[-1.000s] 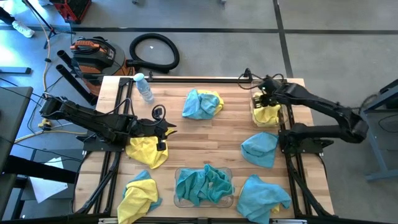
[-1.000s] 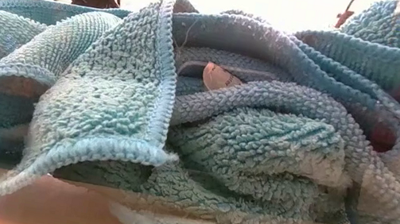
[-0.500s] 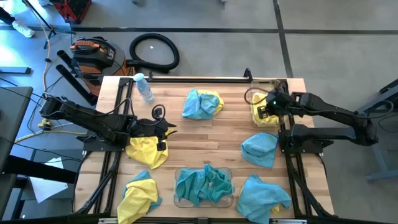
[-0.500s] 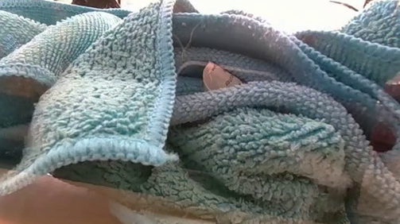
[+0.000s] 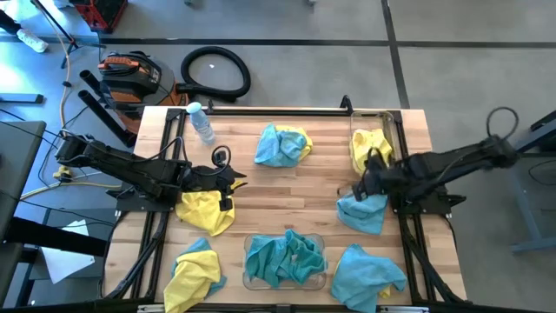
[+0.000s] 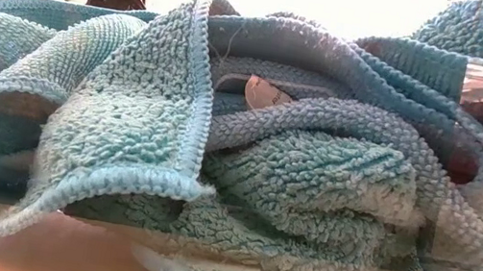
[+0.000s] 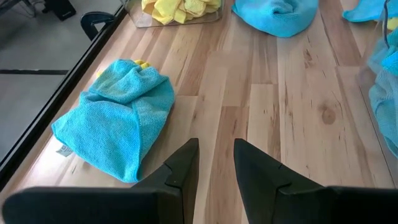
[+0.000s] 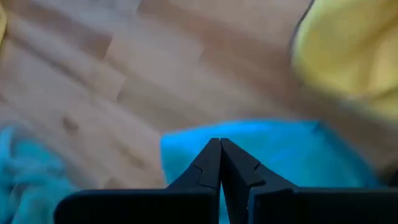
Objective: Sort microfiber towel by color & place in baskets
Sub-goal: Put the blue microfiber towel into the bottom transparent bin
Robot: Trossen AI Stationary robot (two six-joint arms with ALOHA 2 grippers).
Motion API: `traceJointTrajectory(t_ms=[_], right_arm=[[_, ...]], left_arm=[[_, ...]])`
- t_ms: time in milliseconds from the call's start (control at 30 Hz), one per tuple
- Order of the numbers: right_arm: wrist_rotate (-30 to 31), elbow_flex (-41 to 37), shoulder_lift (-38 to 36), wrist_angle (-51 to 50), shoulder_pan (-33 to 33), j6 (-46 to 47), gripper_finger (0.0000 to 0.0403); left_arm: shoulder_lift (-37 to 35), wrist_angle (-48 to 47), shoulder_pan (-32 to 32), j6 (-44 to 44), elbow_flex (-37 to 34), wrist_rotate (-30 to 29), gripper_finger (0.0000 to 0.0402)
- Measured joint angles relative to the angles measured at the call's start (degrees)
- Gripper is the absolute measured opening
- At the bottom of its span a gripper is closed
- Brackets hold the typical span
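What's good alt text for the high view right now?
Overhead of a wooden table scattered with yellow and teal towels: the right gripper, jaws shut and empty, reaches over a loose teal towel beside the bin of yellow towels. The left gripper hangs above a yellow towel; a bin of teal towels sits at the near edge.

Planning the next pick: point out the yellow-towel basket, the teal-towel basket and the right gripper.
Yellow-towel basket [image 5: 388,122], high view: bare far rim.
Teal-towel basket [image 5: 247,280], high view: near left corner of its wall.
Right gripper [image 5: 363,186], high view: shut fingertips, above a loose teal towel [image 5: 365,213].
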Motion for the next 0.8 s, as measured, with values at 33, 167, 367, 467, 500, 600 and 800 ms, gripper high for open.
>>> traceJointTrajectory(t_ms=[33,167,367,467,500,600,800], right_arm=[[-0.17,0.00,0.81,0.31,2.57,2.57,0.0001],[-1.12,0.00,4.49,3.45,11.79,11.78,0.0000],[-2.36,0.39,10.58,7.12,22.11,23.23,0.0000],[-4.53,2.84,14.02,5.52,25.96,28.31,0.0000],[-5.54,4.25,15.27,4.62,27.10,29.76,0.0000],[-7.22,10.08,19.35,0.27,30.27,33.85,0.0000],[-7.61,24.78,28.80,-9.45,35.44,40.37,0.0000]], left_arm=[[0.00,0.00,-0.01,0.00,0.00,0.00,0.0087],[0.00,0.00,0.01,0.00,0.00,0.02,0.0087],[0.00,0.00,0.00,-0.02,0.00,0.00,0.0087],[0.00,0.00,-0.02,-0.04,0.00,0.00,0.0087],[0.00,0.00,0.00,-0.05,0.00,0.01,0.0087],[0.00,0.00,-0.02,-0.04,0.00,0.01,0.0087],[0.00,0.00,0.00,-0.03,0.00,0.02,0.0087]])
